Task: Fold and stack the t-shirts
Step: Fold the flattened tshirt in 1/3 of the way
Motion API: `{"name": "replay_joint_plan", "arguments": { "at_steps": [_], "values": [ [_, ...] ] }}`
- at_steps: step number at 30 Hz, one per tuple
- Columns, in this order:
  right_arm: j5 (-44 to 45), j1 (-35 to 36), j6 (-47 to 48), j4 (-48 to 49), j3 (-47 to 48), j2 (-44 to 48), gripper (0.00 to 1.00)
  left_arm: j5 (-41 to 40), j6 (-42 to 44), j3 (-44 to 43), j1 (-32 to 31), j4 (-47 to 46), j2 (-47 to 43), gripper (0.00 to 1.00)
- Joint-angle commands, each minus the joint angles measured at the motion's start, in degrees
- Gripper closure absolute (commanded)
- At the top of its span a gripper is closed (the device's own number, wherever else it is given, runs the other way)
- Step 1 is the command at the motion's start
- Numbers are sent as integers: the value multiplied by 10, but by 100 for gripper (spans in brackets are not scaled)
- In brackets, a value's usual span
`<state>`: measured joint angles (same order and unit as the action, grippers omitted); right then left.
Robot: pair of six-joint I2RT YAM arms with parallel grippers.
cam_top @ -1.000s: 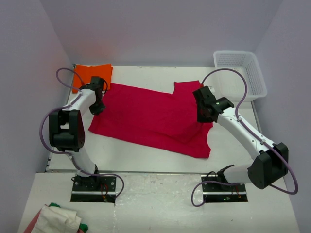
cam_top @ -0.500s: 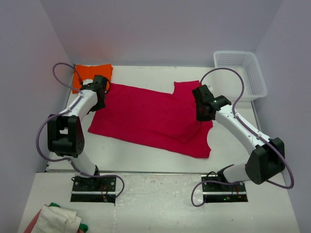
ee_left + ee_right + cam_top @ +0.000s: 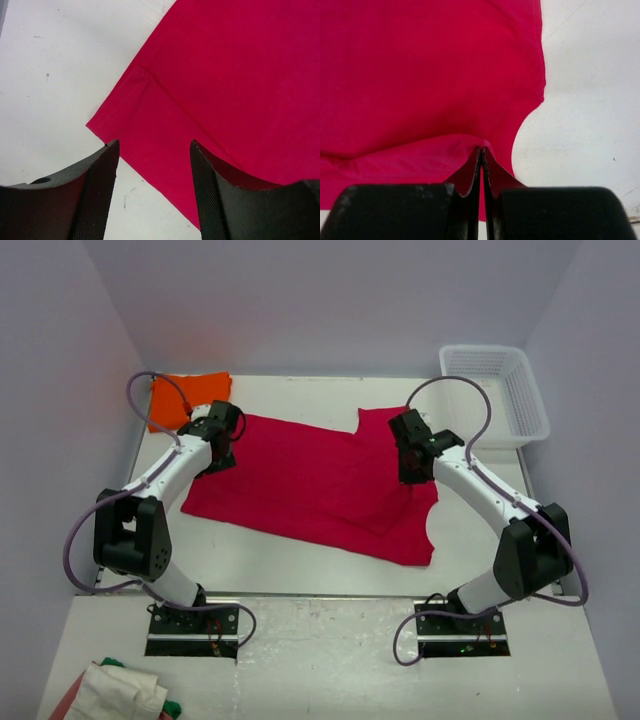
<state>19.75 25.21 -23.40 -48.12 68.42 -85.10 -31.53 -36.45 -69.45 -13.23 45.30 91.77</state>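
The crimson-red t-shirt (image 3: 310, 480) lies spread across the middle of the table. The orange t-shirt (image 3: 185, 395) lies folded at the back left corner. My left gripper (image 3: 222, 445) is open and hovers over the red shirt's upper left edge. In the left wrist view (image 3: 152, 146) its jaws straddle a hemmed corner of the red cloth (image 3: 225, 75). My right gripper (image 3: 412, 462) is shut and empty above the red shirt near its right side. In the right wrist view (image 3: 481, 149) the cloth (image 3: 420, 75) lies on the table below the fingertips.
A white plastic basket (image 3: 525, 390) stands at the back right. A pile of white and coloured cloth (image 3: 115, 690) lies on the near ledge at the bottom left, outside the work area. Purple walls close in the table.
My left gripper has moved right and up over the red shirt's upper left edge. My right gripper has moved back and left, still holding nothing.
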Motion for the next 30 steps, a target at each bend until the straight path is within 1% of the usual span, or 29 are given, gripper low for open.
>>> {"name": "replay_joint_plan", "arguments": {
  "at_steps": [1, 2, 3, 4, 5, 6, 7, 9, 10, 12, 13, 14, 15, 16, 17, 20, 21, 22, 23, 27, 30],
  "values": [
    [1, -10, 9, 49, 30, -39, 100, 10, -4, 1, -2, -20, -21, 41],
    [-1, -16, 10, 63, 38, -56, 100, 12, -3, 4, -4, -22, -29, 41],
    [-1, -16, 18, 72, 58, -96, 98, 14, -1, 6, -6, -25, -33, 41],
    [2, -17, 24, 106, 66, -117, 90, 13, 0, 8, -9, -26, -36, 41],
    [5, -18, 31, 115, 79, -142, 77, 13, 1, 9, -10, -27, -41, 41],
    [35, -20, 35, 115, 120, -170, 47, 16, 1, 10, -11, -28, -46, 41],
    [53, -21, 37, 111, 142, -213, 32, 16, 1, 14, -14, -28, -48, 41],
    [77, -24, 32, 112, 175, -216, 12, 24, 2, 21, -20, -33, -63, 41],
    [50, -27, 34, 116, 181, -193, 11, 25, 2, 29, -28, -34, -70, 41],
    [30, -27, 24, 96, 192, -162, 10, 23, -1, 34, -44, -30, -95, 41],
    [-37, -26, 21, 80, 186, -125, 11, 26, -1, 41, -50, -31, -104, 41],
    [-73, -24, 16, 82, 168, -101, 12, 28, -3, 43, -52, -31, -122, 41],
    [-94, -18, 1, 93, 95, -73, 16, 36, -3, 47, -59, -33, -132, 41],
    [-102, 6, -9, 121, 54, -42, 16, 38, -1, 52, -63, -35, -150, 41],
    [-107, 17, -26, 135, -23, 14, 20, 34, -2, 55, -65, -35, -158, 41],
    [-131, 37, -46, 159, -125, 90, 40, 41, 8, 72, -75, -50, -190, 41],
    [-132, 40, -53, 159, -141, 99, 51, 44, 8, 74, -76, -50, -194, 41],
    [-132, 53, -58, 153, -152, 106, 58, 49, 9, 79, -77, -49, -201, 41],
    [-138, 62, -59, 155, -174, 114, 61, 56, 12, 82, -78, -50, -205, 41],
    [-150, 101, -82, 167, -208, 109, 58, 77, 13, 95, -83, -54, -210, 42],
    [-158, 107, -88, 188, -222, 93, 60, 82, 15, 97, -86, -51, -211, 42]
  ]
}}
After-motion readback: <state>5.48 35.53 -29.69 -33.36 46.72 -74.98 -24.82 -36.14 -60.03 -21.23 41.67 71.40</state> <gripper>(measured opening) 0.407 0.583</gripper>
